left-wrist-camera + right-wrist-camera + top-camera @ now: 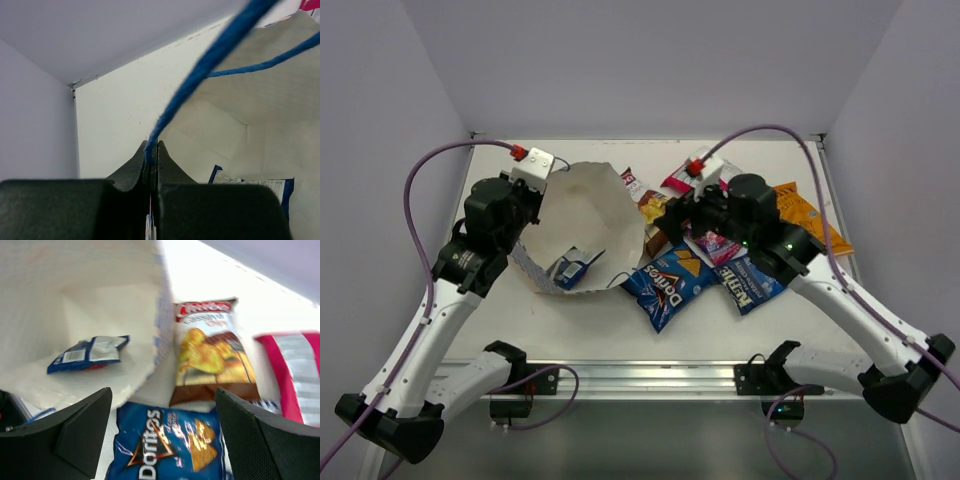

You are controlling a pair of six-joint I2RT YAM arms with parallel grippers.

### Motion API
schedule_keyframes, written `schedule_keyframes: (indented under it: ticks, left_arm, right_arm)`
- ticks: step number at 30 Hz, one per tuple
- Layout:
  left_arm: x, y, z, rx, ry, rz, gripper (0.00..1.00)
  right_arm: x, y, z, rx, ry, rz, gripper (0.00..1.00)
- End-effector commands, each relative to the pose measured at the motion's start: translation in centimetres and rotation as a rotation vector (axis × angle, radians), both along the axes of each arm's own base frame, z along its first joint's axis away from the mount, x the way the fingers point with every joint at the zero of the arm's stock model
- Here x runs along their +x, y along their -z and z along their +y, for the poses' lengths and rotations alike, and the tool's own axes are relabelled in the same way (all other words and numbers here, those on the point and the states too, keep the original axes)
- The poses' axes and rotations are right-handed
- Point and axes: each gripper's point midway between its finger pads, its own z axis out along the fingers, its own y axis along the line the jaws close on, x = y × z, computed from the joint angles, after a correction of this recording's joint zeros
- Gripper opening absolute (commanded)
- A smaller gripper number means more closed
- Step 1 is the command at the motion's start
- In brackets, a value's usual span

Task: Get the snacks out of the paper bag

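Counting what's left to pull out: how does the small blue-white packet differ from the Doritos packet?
The small packet lies inside the bag; the Doritos packet lies outside it, by its mouth. The small packet is clearly smaller than the Doritos packet. The small packet is blue with white; the Doritos packet is blue with yellow chips printed on it. Both are glossy, lie flat, and nothing grips them.

Doritos packet (pixel 165 455) cut by bottom edge, striped packet (pixel 295 375) off the right, blue string handle (pixel 200 70) blurred, blue-white packet (pixel 240 177) half behind left gripper (pixel 151 145)
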Motion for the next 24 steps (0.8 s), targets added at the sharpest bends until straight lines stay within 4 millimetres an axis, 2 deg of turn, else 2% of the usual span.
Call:
schedule_keyframes:
  ticks: [1, 2, 5, 6, 8, 9, 10, 11, 13, 14, 15, 18, 21, 24]
  left_arm:
    - [0.7, -0.8, -2.0, 0.02, 0.126, -0.054, 0.0]
    - [0.6, -0.7, -2.3, 0.027, 0.151, -0.052, 0.0]
    - [0.6, -0.3, -3.0, 0.034, 0.196, -0.046, 0.0]
    - [0.6, 0.0, -3.2, 0.038, 0.205, -0.042, 0.0]
    - [0.3, 0.2, -3.6, 0.036, 0.233, -0.042, 0.0]
    - [0.3, 0.2, -3.6, 0.034, 0.236, -0.046, 0.0]
    - [0.2, 0.6, -3.7, 0.036, 0.242, -0.041, 0.0]
    - [0.1, 0.8, -3.7, 0.038, 0.244, -0.038, 0.0]
    - [0.0, 1.1, -3.4, 0.043, 0.233, -0.034, 0.0]
    - [-0.1, 1.3, -3.2, 0.047, 0.228, -0.032, 0.0]
    - [-0.2, 1.2, -3.0, 0.049, 0.219, -0.035, 0.0]
    - [-0.7, 0.3, -2.6, 0.039, 0.205, -0.068, 0.0]
    - [-1.3, -0.8, -2.8, 0.023, 0.226, -0.096, 0.0]
    - [-1.8, -1.2, -2.6, 0.022, 0.226, -0.111, 0.0]
  right_arm:
    - [-0.6, -0.6, 5.8, -0.099, -0.26, -0.155, 0.87]
    - [-0.9, 0.3, 8.0, -0.114, -0.337, -0.166, 0.87]
    - [-1.4, 1.1, 11.1, -0.149, -0.424, -0.216, 0.87]
    - [-0.8, 2.9, 12.0, -0.188, -0.428, -0.202, 0.87]
    - [-1.1, 4.1, 13.6, -0.231, -0.465, -0.222, 0.88]
    - [-0.7, 5.7, 14.3, -0.269, -0.461, -0.209, 0.88]
    - [-0.9, 6.0, 15.0, -0.281, -0.472, -0.213, 0.88]
    - [-1.9, 6.4, 15.9, -0.304, -0.507, -0.222, 0.88]
    - [-2.2, 7.0, 16.6, -0.342, -0.5, -0.23, 0.88]
    - [-3.1, 7.3, 16.9, -0.372, -0.518, -0.237, 0.88]
    - [-3.2, 7.2, 16.8, -0.382, -0.507, -0.242, 0.88]
    - [-4.2, 5.3, 16.3, -0.358, -0.52, -0.258, 0.88]
    - [-4.6, 1.9, 15.5, -0.331, -0.502, -0.32, 0.88]
    - [-4.1, -1.6, 14.4, -0.312, -0.446, -0.398, 0.88]
